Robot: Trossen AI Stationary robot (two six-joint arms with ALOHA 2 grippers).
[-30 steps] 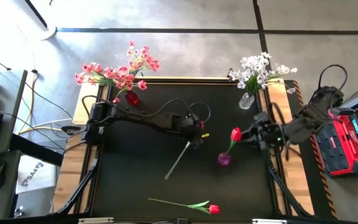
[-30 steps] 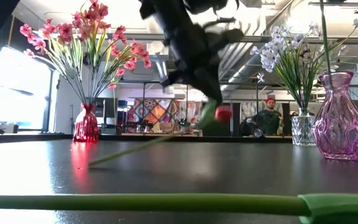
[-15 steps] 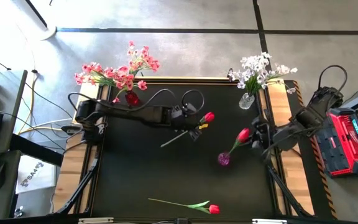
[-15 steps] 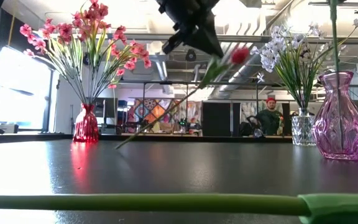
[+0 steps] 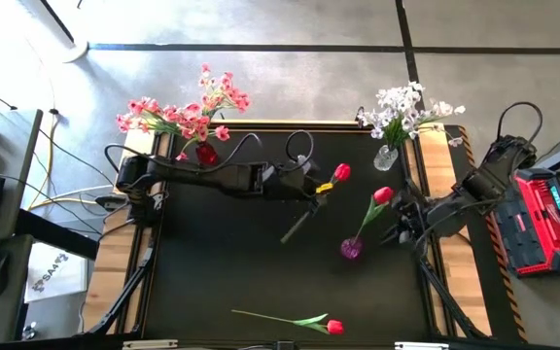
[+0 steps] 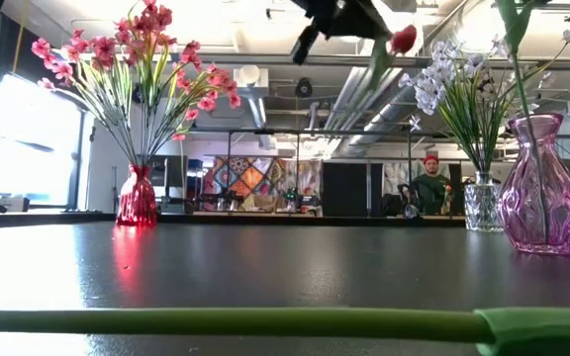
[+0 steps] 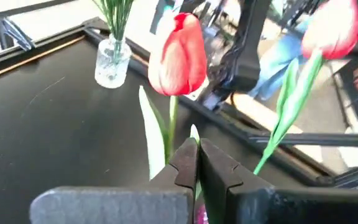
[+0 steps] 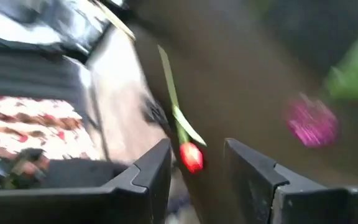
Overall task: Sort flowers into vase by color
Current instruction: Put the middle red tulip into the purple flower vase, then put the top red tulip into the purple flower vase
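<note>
Table (image 5: 212,272), high view: left gripper (image 5: 316,189) clamped on red tulip (image 5: 340,173) stem, mid-air nr centre. Right gripper (image 5: 397,222) empty, fingers apart, by purple vase (image 5: 351,249) w/ tulip. Left wrist view only: fingers (image 7: 182,165) pinch stem. Third tulip (image 5: 333,327) lies at front edge.

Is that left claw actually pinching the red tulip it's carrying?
Touching. The left wrist view shows the left gripper shut on the red tulip's stem.

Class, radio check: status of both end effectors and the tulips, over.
Left end effector shut on red tulip, lifted mid-table. Right end effector open, empty, beside pink vase holding one tulip. Third tulip on table, front edge.
</note>
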